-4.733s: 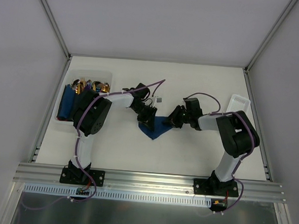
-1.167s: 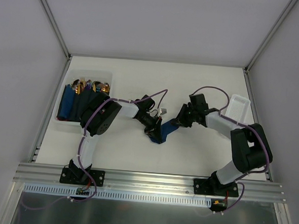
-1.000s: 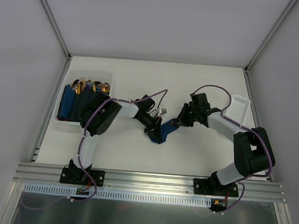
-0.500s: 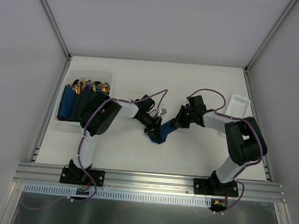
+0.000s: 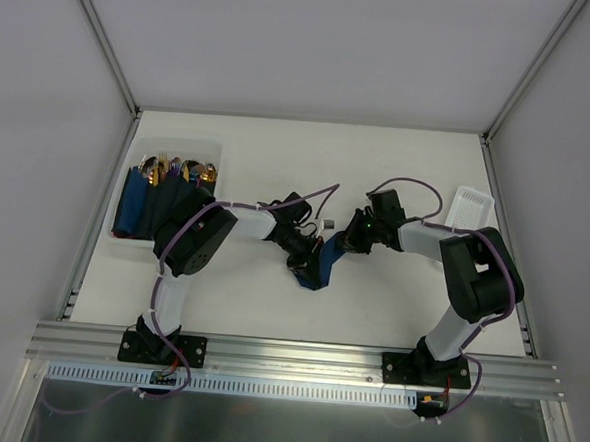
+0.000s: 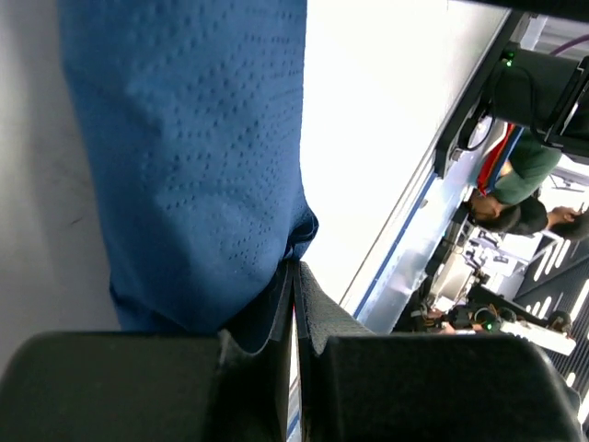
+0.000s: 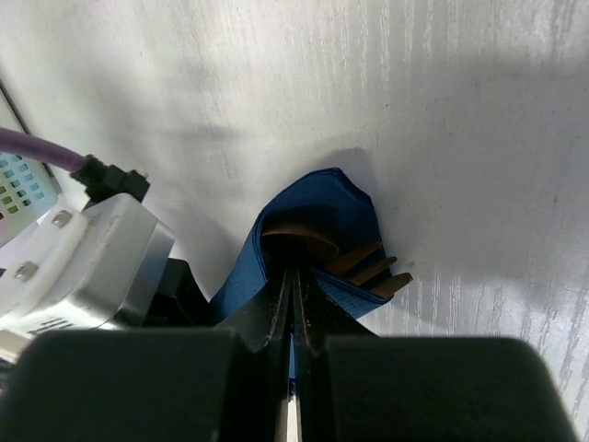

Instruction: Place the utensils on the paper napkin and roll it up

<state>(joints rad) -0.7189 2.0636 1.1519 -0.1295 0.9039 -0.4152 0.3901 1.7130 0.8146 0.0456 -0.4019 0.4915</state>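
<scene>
paper napkin [image 5: 318, 268] wraps utensils [image 7: 373, 273]; left claw [image 6: 294, 278], right claw [image 7: 294, 276] pinch it

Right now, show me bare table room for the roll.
Bare: the far table strip between cutlery bin and white tray; the near strip before the arm bases. Crowded: centre, where left end effector and right end effector pinch the paper napkin.

Bin [image 5: 123, 248] far left, white tray [image 5: 473, 205] far right
</scene>
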